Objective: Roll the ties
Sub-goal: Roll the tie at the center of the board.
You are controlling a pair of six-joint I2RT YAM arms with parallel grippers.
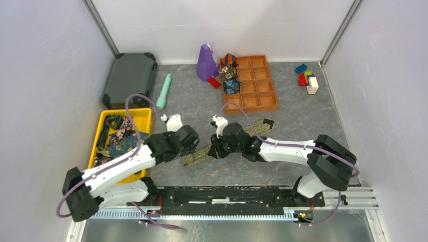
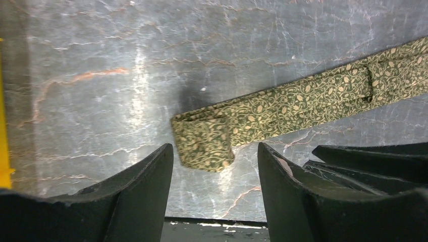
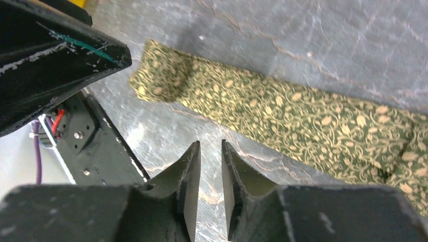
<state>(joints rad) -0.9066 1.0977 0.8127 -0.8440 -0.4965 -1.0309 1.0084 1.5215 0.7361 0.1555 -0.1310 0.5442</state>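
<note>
Black fingers of the left gripper (image 2: 216, 147) stand wide apart with nothing gripped. The folded-over end of the olive-gold tie (image 2: 303, 98) lies on the grey table (image 2: 101, 75) just beyond them. The right gripper (image 3: 210, 143) shows only a narrow, empty slit between its jaws, close beside the same tie. The tie lies as a flat strip across the middle of the table, slanting toward the far right. More ties (image 1: 121, 138) lie in the yellow bin (image 1: 144, 112) at the left edge.
</note>
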